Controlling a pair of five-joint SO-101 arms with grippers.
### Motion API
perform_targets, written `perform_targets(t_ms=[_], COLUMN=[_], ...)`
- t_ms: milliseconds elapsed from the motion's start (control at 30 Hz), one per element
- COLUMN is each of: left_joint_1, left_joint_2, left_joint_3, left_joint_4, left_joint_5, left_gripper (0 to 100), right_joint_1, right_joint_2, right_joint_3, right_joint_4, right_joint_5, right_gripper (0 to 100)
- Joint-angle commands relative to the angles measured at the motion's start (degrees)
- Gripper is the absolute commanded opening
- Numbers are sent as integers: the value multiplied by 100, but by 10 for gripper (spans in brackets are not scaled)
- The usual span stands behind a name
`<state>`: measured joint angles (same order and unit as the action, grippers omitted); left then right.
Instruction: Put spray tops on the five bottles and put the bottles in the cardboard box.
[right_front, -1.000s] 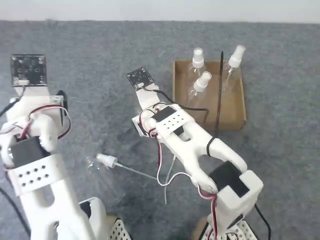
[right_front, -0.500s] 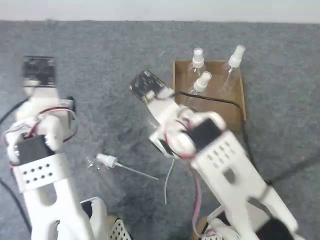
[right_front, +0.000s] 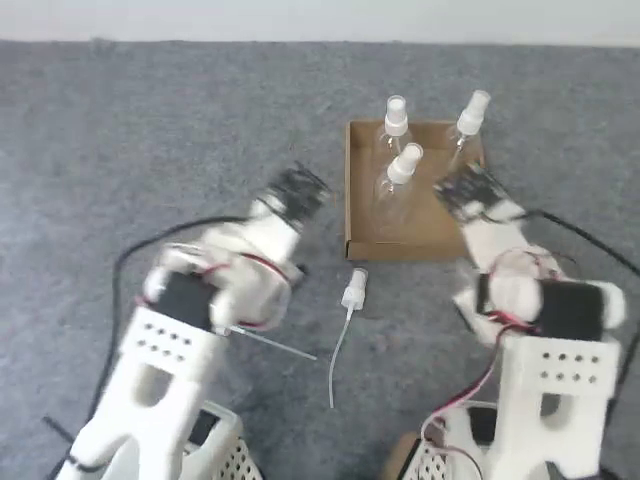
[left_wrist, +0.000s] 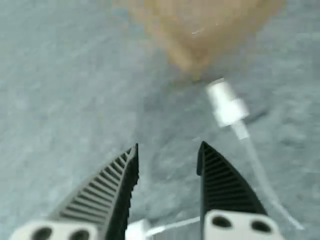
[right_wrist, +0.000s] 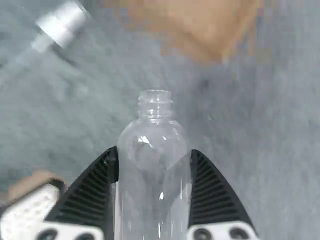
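Observation:
The cardboard box (right_front: 352, 200) holds three clear bottles with white spray tops (right_front: 405, 163). A loose spray top (right_front: 353, 290) lies on the carpet just in front of the box, its thin tube trailing toward me. It also lies ahead of my open left gripper (left_wrist: 169, 147) as the same spray top (left_wrist: 227, 104), beyond the fingertips and a little to one side. My right gripper (right_wrist: 154, 152) is shut on an uncapped clear bottle (right_wrist: 154, 180), held roughly level with the neck pointing to the box (right_wrist: 200, 25). The left arm (right_front: 225, 290) stands left of the box and the right arm (right_front: 525, 300) at its front right.
Grey carpet covers the whole table. A second thin tube (right_front: 280, 347) sticks out from under the left arm. The box's front wall (right_front: 400, 248) stands between the two arms. Open carpet lies to the far left and behind the box.
Both arms have swung far over: the left one from the left side to the centre, the right one to the box's front right. The loose spray top now shows.

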<state>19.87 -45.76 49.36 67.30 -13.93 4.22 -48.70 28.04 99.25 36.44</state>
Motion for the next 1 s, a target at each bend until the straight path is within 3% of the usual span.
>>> perform_targets(t_ms=[0,167,300,633,967], left_joint_1=[686,888,958,1134,1116], left_joint_2=[35,703,2013,4290,4738], left_joint_3=[198,119,-514,-1376,-1341], left_joint_4=[-554,-862,-914,-1503,-1899], left_joint_5=[325,615,1020,2110,2602], left_gripper=[181,180,178,177,139], right_joint_1=[1842,3073,3477,3723,3758], right_joint_2=[-338,-347,-347,-356,-356], right_joint_3=[1257,2435,3007,3719,3719], right_joint_4=[-971,-2431,-3064,-3626,-3600], right_joint_5=[1090,1565,1556,1582,1591], right_gripper=[7,7,7,7,7])
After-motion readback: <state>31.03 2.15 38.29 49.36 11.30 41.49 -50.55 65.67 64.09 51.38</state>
